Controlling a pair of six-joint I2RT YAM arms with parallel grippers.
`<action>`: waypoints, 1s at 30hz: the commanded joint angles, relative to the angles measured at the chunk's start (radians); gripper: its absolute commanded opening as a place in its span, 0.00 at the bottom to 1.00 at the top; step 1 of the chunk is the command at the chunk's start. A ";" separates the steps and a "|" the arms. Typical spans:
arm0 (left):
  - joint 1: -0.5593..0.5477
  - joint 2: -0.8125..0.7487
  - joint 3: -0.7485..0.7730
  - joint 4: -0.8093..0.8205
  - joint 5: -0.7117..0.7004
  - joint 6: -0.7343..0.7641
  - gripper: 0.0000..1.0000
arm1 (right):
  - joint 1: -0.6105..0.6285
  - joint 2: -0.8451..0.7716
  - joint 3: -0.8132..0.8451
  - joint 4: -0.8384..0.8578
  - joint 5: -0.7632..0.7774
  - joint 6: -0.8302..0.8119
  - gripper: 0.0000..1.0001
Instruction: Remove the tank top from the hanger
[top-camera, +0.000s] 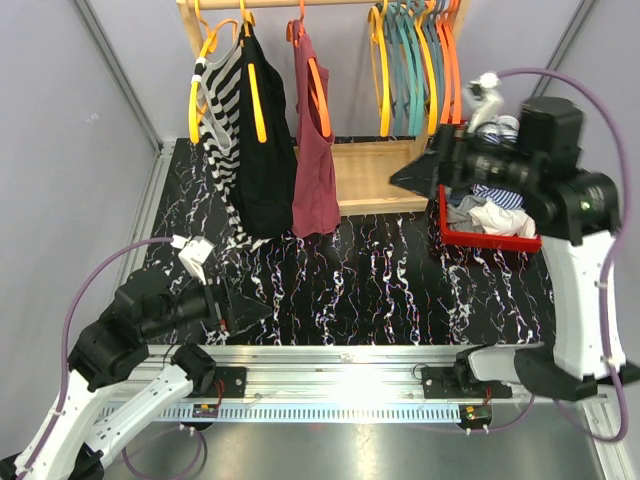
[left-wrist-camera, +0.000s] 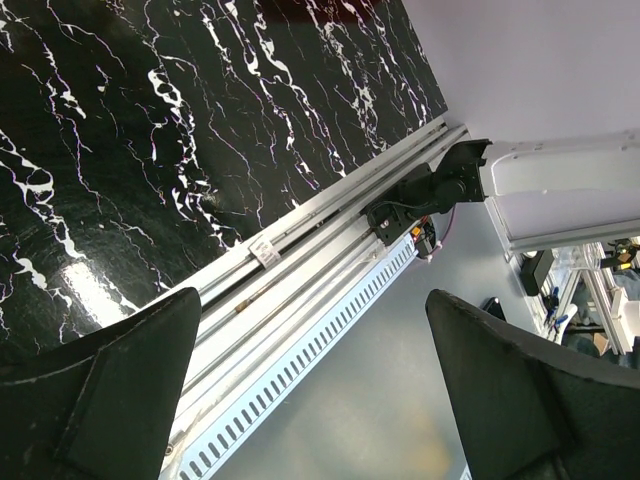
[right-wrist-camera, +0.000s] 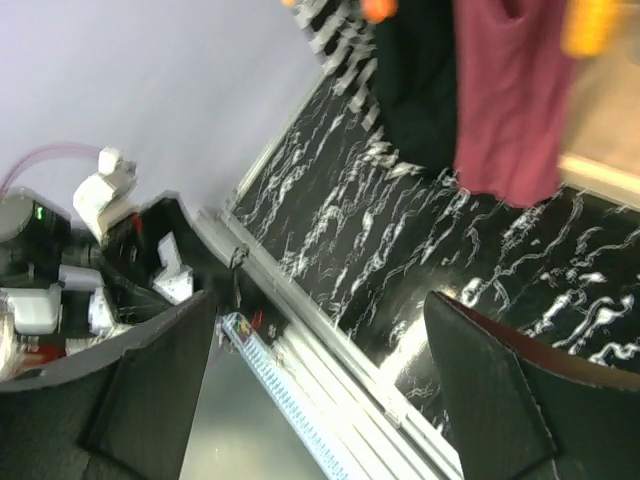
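Three tank tops hang on a wooden rack at the back: a striped one on a yellow hanger, a black one on a yellow hanger, and a maroon one on an orange hanger. The maroon top and the black top also show blurred in the right wrist view. My left gripper is open and empty, raised near the table's front edge. My right gripper is open and empty, raised at the right, to the right of the maroon top.
Several empty yellow, teal and orange hangers hang at the rack's right end. A red bin with loose clothes sits at the right, partly behind my right arm. The black marble table ends in a metal rail at the front.
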 joint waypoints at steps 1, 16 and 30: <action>0.000 0.014 0.032 0.060 0.034 0.025 0.99 | 0.203 0.126 0.176 -0.095 0.122 -0.097 0.92; 0.000 -0.049 0.033 0.016 -0.039 -0.010 0.99 | 0.521 0.516 0.447 0.272 1.006 -0.258 0.98; 0.000 -0.075 0.030 0.016 -0.085 -0.050 0.99 | 0.523 0.825 0.692 0.315 1.133 -0.264 0.85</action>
